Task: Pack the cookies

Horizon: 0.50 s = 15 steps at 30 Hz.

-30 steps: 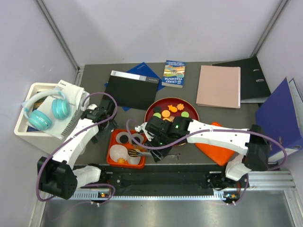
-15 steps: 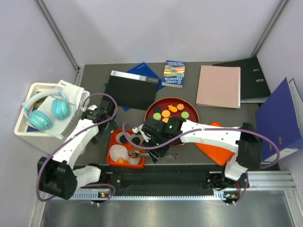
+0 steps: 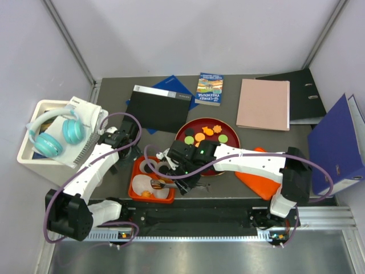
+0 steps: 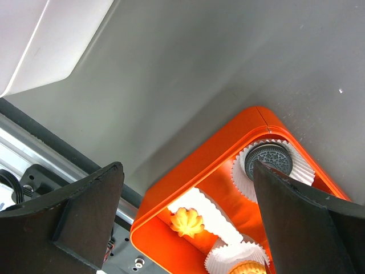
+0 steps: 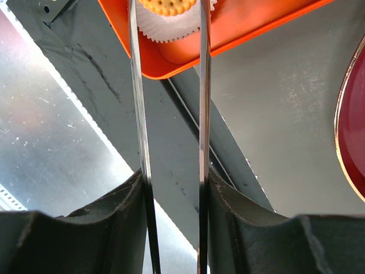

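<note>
The cookies (image 3: 206, 136) lie as coloured discs and orange shapes on a dark red plate (image 3: 227, 153). To its left is an orange tray (image 3: 136, 171) with white paper cups. My right gripper (image 3: 181, 178) is shut on metal tongs (image 5: 136, 85). The blades reach over the tray and flank a yellow cookie (image 5: 168, 4) in a cup; I cannot tell if it is pinched. My left gripper (image 4: 185, 171) hangs open above the tray's corner. Below it are a black cookie (image 4: 268, 161) in a cup and a yellow flower cookie (image 4: 188, 221).
An orange lid (image 3: 259, 171) lies right of the plate. Behind are a black folder (image 3: 157, 108), a small book (image 3: 209, 88), a pink folder (image 3: 263, 104) and binders (image 3: 336, 142). A white box with headphones (image 3: 54, 134) stands at the left. The metal rail runs along the near edge.
My right arm has shifted a little left, carrying the tongs further over the orange tray. The left arm has not moved.
</note>
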Available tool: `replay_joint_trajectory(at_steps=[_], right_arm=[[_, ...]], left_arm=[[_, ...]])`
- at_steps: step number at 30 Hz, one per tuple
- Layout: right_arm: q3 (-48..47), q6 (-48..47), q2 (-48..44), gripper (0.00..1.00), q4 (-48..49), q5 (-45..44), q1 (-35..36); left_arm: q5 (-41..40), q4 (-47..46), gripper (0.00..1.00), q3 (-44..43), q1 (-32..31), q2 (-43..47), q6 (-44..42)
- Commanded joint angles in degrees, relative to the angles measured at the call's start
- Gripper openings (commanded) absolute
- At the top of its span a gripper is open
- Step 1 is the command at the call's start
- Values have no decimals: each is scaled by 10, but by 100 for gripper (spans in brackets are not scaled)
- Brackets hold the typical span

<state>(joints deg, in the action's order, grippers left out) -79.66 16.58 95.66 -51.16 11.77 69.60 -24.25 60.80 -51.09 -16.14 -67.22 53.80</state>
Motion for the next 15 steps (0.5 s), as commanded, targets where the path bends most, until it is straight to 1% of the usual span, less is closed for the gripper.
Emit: replay_joint_trajectory(at_steps=[1, 6, 12, 15], right_arm=[[-23, -1, -6, 38, 15, -2, 8], [-24, -1, -9, 38, 12, -2, 8], [-25, 0, -15, 49, 7, -5, 9], [-28, 2, -18, 50, 4, -8, 9]], left_arm=[[2, -4, 99, 4, 3, 3, -7], [3, -7, 99, 5, 3, 2, -7], [4, -8, 99, 4, 3, 1, -6], [5, -10, 99, 3, 3, -1, -5]])
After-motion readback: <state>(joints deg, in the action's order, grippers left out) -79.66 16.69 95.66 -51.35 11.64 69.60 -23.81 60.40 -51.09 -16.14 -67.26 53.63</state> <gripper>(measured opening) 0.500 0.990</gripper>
